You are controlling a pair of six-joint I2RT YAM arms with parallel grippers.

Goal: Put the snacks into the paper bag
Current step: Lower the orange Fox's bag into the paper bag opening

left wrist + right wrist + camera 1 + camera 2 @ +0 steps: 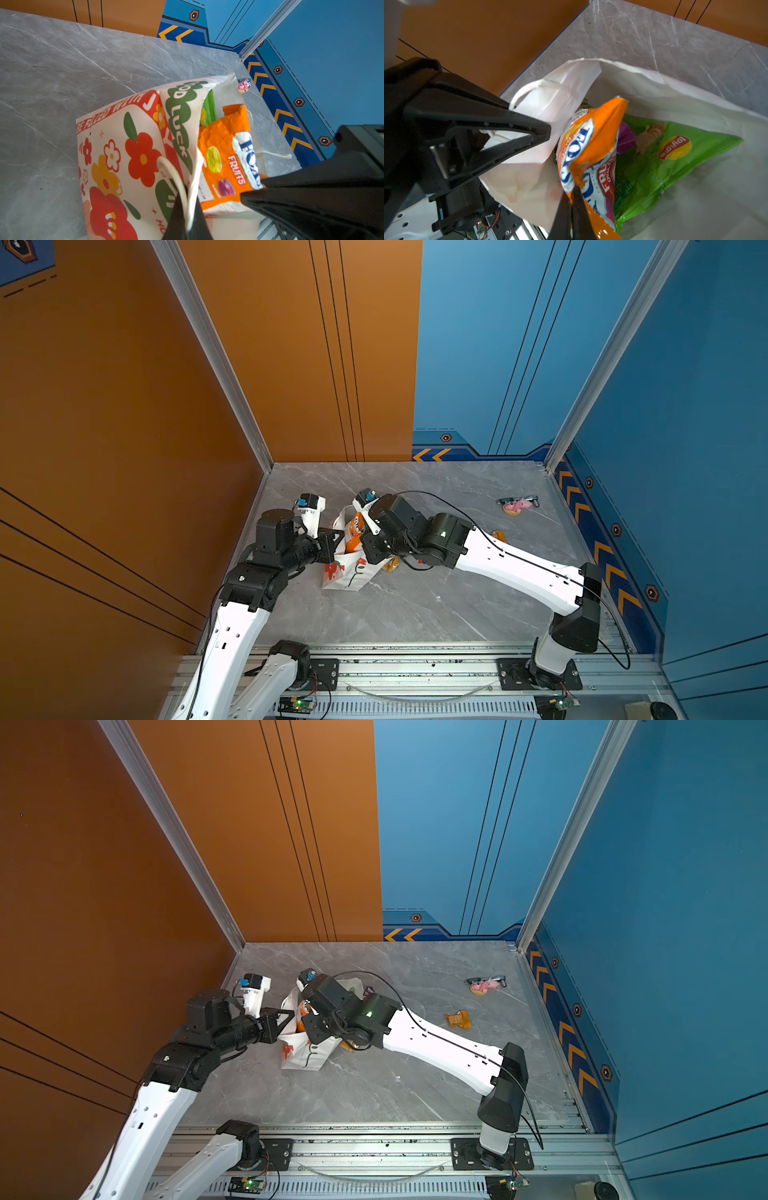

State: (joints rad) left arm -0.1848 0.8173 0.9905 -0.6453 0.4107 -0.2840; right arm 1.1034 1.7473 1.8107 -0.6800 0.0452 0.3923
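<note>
Here, left hand [188, 200] pinching paper bag [124, 166] rim, right hand [571, 196] tilted down, clamped on orange packet [591, 149]

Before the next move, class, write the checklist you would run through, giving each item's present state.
1. Grip on the bag: ok, the left end effector is shut on its handle.
2. Grip on the orange packet: ok, the right end effector is shut on it.
3. Release of the orange packet inside: not ok, it is held at the mouth.
4. All snacks bagged: not ok, a small packet lies on the table.
5. The figurine left out: ok, it lies far from the bag.
</note>
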